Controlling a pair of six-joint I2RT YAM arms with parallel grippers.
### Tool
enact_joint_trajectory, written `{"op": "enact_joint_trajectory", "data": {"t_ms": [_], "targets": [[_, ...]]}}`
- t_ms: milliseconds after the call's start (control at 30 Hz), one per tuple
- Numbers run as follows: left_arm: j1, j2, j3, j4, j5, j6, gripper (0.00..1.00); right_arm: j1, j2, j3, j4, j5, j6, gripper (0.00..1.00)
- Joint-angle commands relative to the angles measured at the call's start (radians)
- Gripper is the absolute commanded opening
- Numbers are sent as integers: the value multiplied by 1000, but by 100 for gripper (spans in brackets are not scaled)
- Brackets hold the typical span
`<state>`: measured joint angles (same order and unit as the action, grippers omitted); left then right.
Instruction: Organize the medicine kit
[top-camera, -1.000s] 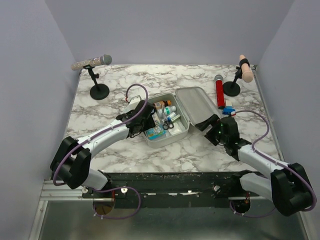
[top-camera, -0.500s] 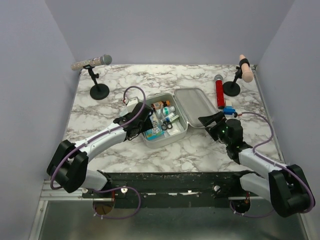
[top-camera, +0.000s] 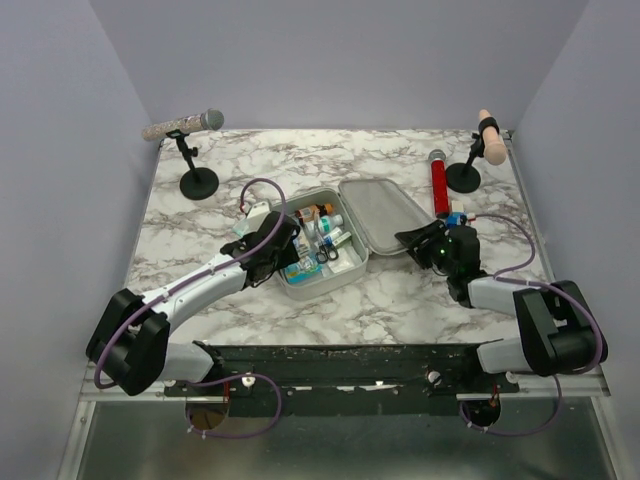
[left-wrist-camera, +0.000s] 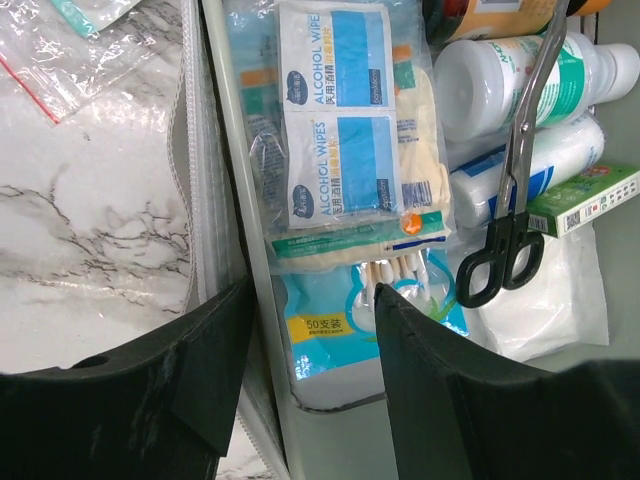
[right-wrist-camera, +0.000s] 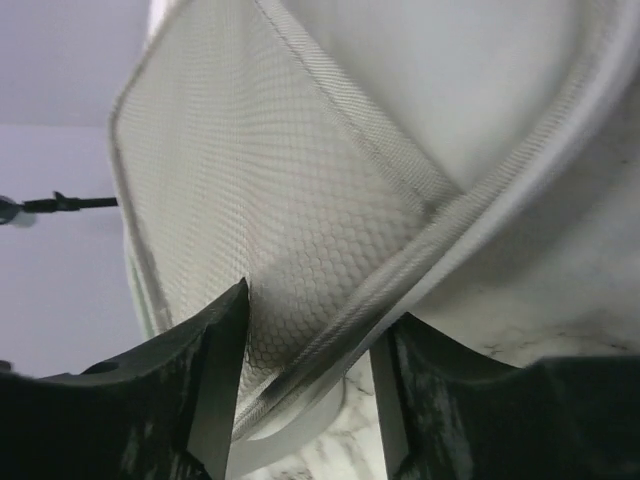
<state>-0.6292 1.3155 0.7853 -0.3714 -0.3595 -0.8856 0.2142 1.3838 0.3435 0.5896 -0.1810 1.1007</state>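
Left gripper (top-camera: 272, 248): jaws released and spread astride the left long wall of the medicine kit (top-camera: 348, 268). One finger is outside over the marble table (top-camera: 400, 295), the other inside over the contents. A gap is seen between the wall and the inner finger (left-wrist-camera: 420, 380).
Plastic bag (left-wrist-camera: 70, 40): lying on the marble, ahead of the outer finger and outside the case.
Medicine kit, position: between the two grippers, mid-table.
Medicine kit, long axis: set roughly near-to-far, with the near end leaning a little right. The open side faces up.
Alcohol wipes (left-wrist-camera: 335, 120): ahead of the left jaws, just inside the wall.
Cotton swab pack (left-wrist-camera: 330, 335): directly between the left fingertips, under the wipes.
Scissors (left-wrist-camera: 510, 230): to the right of the inner finger, handles nearest it, blades pointing away.
White bottles (left-wrist-camera: 500, 80): beyond the scissors, lying on their sides.
Lid (top-camera: 380, 215): swung out to the right of the tray, mesh-lined inside up.
Right gripper (top-camera: 412, 240): jaws placed around the lid's near-right rim (right-wrist-camera: 400, 300). Whether the rim is pinched cannot be told.
Red cylinder (top-camera: 439, 185): beyond the right jaws, apart from the lid.
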Motion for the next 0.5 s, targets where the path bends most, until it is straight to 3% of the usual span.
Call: {"op": "enact_joint_trajectory", "data": {"t_ms": [0,267,400,467], "targets": [[13,10,-58,-135,-35,23,65,-7,-54,37,150,-64,-132,52],[13,17,-61,-107,-25,28,65,-7,-290,45,72,-144,-387,51],[13,24,-57,-101,-22,31,64,-7,-377,66,0,-173,-482,82],[13,24,-57,-98,-24,31,64,-7,-397,74,-2,-166,-495,91]]}}
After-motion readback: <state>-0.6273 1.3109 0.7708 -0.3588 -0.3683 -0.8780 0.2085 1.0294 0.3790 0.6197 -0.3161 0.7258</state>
